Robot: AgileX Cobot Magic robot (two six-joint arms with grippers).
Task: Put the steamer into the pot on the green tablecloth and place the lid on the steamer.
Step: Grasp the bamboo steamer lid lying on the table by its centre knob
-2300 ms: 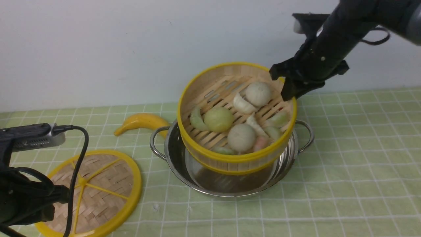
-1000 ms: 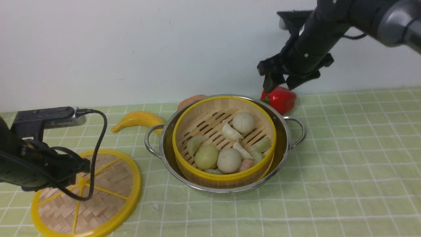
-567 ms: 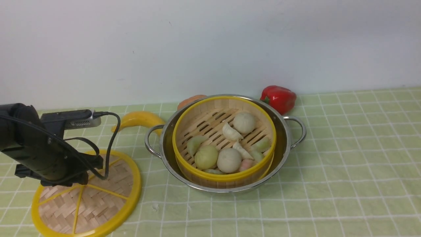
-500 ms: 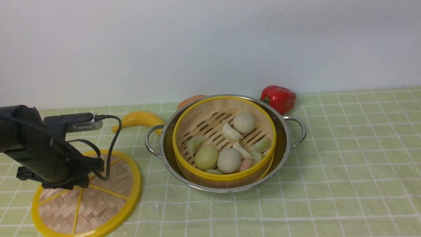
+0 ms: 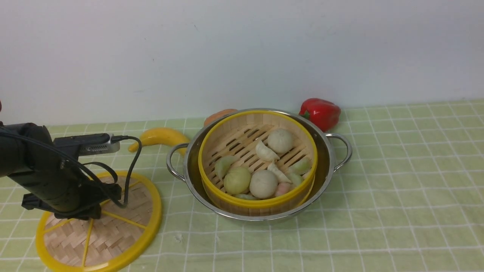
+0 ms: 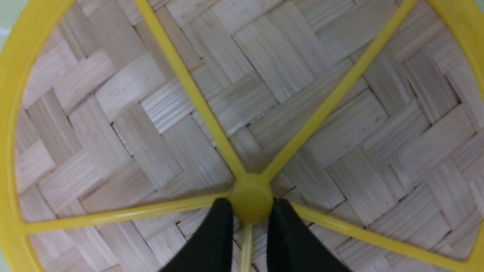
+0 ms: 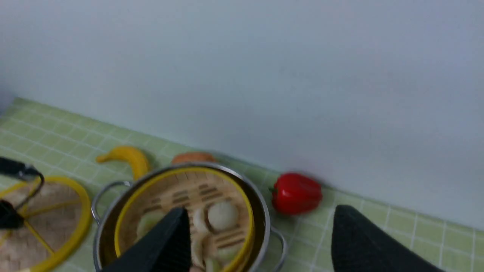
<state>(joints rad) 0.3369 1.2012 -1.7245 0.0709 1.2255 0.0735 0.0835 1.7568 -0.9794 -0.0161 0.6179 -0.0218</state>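
Front: the steamer (image 5: 257,204) sits in the pot (image 5: 324,166) on the cloth (image 5: 397,189). The lid (image 5: 113,234) lies flat on the cloth, left of the pot.
Left wrist: the left gripper (image 6: 250,207) has its jaws pinching the lid's hub (image 6: 251,193).
Right wrist: the right gripper (image 7: 261,211) has its jaws spread wide.

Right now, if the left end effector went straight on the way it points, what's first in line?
The lid: the left end effector points down at it, fingers flanking its centre hub and seemingly touching it. Further travel would likely press them into the lid beside the hub.
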